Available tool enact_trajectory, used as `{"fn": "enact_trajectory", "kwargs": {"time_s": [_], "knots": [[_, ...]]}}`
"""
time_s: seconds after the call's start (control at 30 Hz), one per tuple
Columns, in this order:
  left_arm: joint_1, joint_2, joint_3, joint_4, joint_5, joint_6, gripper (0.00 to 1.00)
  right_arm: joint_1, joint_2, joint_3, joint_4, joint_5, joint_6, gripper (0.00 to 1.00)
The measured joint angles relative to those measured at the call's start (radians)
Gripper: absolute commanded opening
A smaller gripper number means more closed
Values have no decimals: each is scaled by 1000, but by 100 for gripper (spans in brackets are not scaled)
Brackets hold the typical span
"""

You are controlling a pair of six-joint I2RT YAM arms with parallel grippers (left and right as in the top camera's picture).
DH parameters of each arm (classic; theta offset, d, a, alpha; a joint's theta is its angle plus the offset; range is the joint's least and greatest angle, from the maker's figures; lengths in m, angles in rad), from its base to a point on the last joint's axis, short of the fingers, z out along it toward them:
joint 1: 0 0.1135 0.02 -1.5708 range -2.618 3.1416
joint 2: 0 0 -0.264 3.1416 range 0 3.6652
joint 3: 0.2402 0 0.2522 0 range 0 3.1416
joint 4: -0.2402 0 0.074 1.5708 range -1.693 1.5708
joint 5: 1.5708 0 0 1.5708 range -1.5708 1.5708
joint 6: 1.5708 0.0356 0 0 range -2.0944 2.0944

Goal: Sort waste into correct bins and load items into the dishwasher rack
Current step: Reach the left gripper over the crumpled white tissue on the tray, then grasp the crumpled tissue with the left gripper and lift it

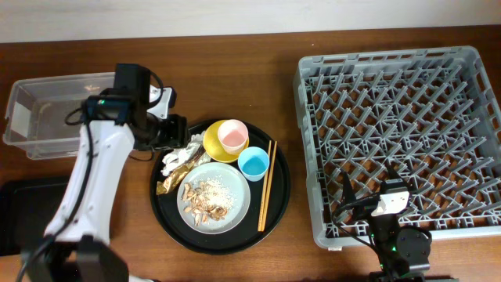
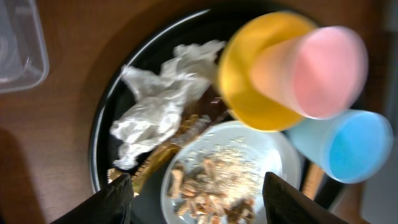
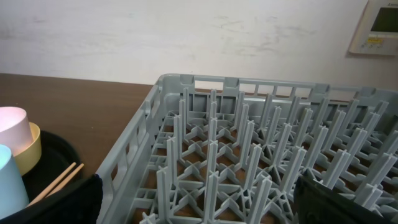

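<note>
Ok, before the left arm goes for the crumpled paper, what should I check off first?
1. Left gripper jaws apart, nothing between them: ok.
2. Crumpled paper lies loose on the round tray, nothing on top of it: ok.
3. Jaws centred on the paper: not ok; the wrist view shows the plate and foil wrapper between them instead.
4. Clear tub open-topped, beside the left arm: ok.
5. Room between the paper and the yellow dish: not ok, almost none.
6. Right gripper open, away at the rack: ok.
</note>
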Motion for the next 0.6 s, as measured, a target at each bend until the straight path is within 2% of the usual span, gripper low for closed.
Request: {"fn": "enact_trajectory", "kwargs": {"time_s": [0.07,0.3,0.6], "knots": [[0,54,0,0,-31,-17,53,0,0,0,0,0,0,98],[0,163,0,18,-102,-33,53,0,0,0,0,0,0,98],[-6,299,0,57,-123,-48,49,0,0,0,0,0,0,98]]}}
